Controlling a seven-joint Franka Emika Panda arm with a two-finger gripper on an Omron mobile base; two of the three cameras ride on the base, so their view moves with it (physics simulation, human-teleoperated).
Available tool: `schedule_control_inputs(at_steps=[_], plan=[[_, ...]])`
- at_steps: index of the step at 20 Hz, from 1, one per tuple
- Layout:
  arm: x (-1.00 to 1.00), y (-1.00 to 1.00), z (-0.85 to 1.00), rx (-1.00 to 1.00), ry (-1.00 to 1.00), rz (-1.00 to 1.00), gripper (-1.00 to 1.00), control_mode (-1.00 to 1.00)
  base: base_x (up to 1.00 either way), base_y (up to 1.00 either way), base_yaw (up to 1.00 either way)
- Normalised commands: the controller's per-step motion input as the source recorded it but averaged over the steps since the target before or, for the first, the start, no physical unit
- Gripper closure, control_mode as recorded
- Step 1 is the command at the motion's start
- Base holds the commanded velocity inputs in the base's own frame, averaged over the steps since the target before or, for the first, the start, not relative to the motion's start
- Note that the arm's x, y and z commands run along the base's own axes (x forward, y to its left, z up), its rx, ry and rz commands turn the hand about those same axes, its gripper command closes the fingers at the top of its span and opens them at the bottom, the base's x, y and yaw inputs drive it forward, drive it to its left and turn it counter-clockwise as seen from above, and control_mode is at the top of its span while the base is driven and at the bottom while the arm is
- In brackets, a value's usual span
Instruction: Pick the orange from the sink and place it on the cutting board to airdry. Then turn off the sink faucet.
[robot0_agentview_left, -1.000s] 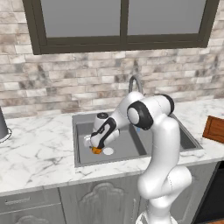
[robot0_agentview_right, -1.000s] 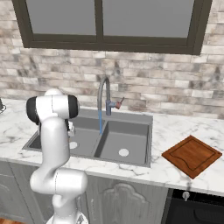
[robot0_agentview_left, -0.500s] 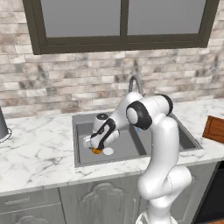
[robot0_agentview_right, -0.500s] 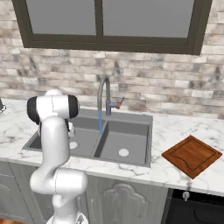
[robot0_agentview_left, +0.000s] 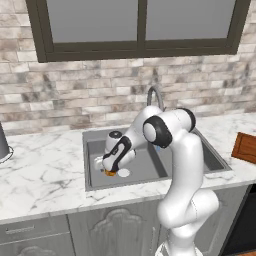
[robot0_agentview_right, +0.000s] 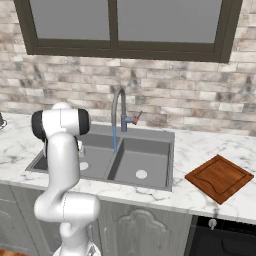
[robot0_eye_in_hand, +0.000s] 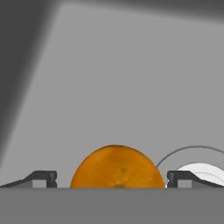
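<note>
The pincer (robot0_agentview_left: 110, 171) is down inside the sink (robot0_agentview_left: 95, 150), in the basin on the robot's left side. It points at the basin floor. In the hand view the two dark fingertips (robot0_eye_in_hand: 43, 177) stand wide apart, one on each side of the orange (robot0_eye_in_hand: 117, 168). There is a small gap between each tip and the fruit, so the pincer is open and does not hold anything yet.

The orange sits on the grey floor of that basin, right between the tips. In the left base view only a little bit of the orange (robot0_agentview_left: 108, 173) peeks out under the pincer. The pale round drain (robot0_eye_in_hand: 202, 170) is just beside the orange, past one of the tips. From the left base view the drain (robot0_agentview_left: 123, 173) lies next to the pincer on the basin floor.

The other basin (robot0_agentview_right: 142, 162) is farther from the pincer. It holds just its own pale drain (robot0_agentview_right: 141, 174).

The sink faucet (robot0_agentview_right: 119, 107) stands behind the sink, over the divider between the two basins, well apart from the pincer. A thin blue stream of water (robot0_agentview_right: 115, 140) runs down from its spout.

The cutting board (robot0_agentview_right: 218, 178) lies flat on the marble desk (robot0_agentview_right: 200, 150), far from the pincer, on the other side of the sink. Nothing lies on the board.
</note>
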Motion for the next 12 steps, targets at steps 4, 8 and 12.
schedule_control_inputs(at_steps=[4,8,12], plan=[[0.0,0.0,-0.07,0.0,0.0,0.0,1.0,-1.0,0.0,0.0,0.0],[0.0,0.0,-0.07,0.0,0.0,0.0,1.0,-1.0,0.0,0.0,0.0],[0.0,0.0,-0.04,0.0,0.0,0.0,1.0,-1.0,0.0,0.0,0.0]])
